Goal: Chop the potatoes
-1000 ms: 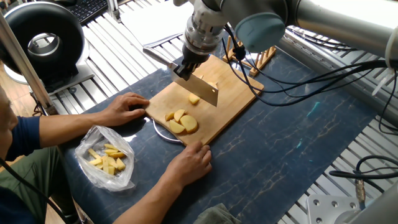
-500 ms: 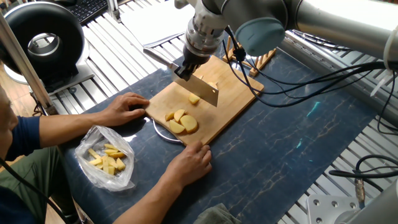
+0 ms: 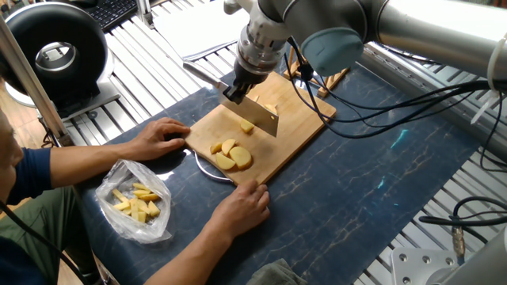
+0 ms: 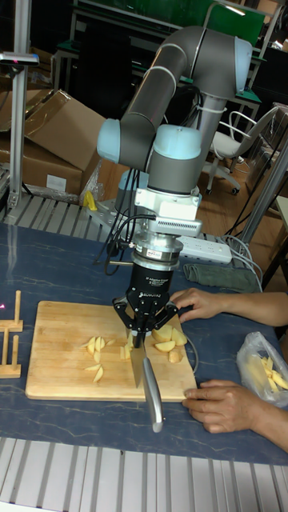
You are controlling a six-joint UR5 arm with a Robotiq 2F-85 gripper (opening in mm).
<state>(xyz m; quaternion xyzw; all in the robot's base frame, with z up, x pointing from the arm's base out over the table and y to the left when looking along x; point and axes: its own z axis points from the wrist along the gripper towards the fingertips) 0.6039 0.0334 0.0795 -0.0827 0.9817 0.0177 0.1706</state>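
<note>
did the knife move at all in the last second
No. In the fixed view the knife, held in the gripper, sits at the same spot over the cutting board as before.

potatoes [image 3: 231,154] pale yellow | cutting board [image 3: 297,127] light wood | table cover [image 3: 356,190] dark blue, mottled

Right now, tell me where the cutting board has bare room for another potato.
Free: the cutting board's end nearest the small wooden rack, beyond the thin slices. Crowded: the other end, where the knife in the gripper, the potato chunks and the person's hands sit.
</note>
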